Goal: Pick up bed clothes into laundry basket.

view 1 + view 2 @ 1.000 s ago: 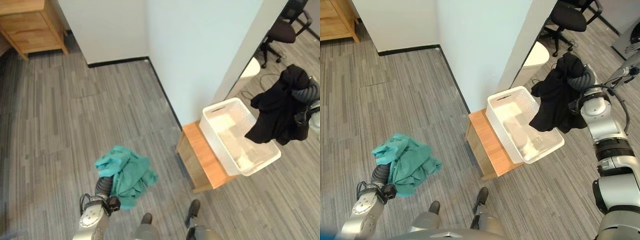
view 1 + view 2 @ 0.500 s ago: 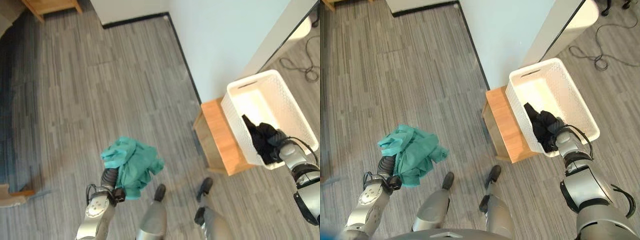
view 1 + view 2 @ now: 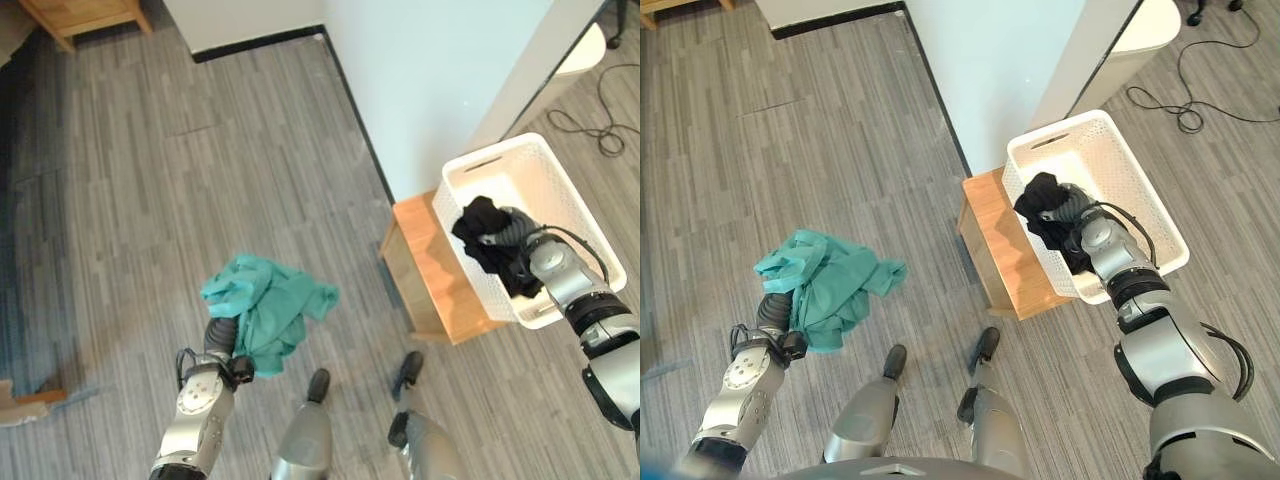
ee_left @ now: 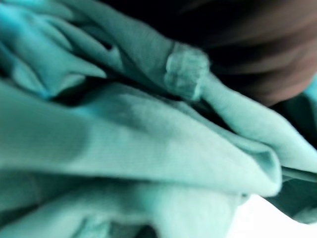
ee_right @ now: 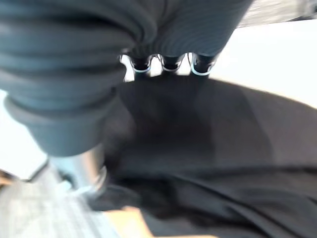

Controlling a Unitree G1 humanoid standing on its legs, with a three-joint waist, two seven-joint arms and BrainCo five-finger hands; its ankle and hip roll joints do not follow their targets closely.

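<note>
While the black garment (image 3: 487, 243) is draped over the right hand (image 3: 1072, 212) inside the white laundry basket (image 3: 553, 185), toward its wall-side end, that hand's grip cannot be determined (fingers buried in cloth). The teal garment (image 3: 262, 312) is held aloft, bunched over the left hand (image 3: 219, 337); its grip is likewise hidden. Release and a second deposit are judged outstanding.

The left hand (image 3: 222, 338) is raised with its fingers hidden, while the right hand (image 3: 1068, 214) reaches forward, its fingers buried in cloth.
</note>
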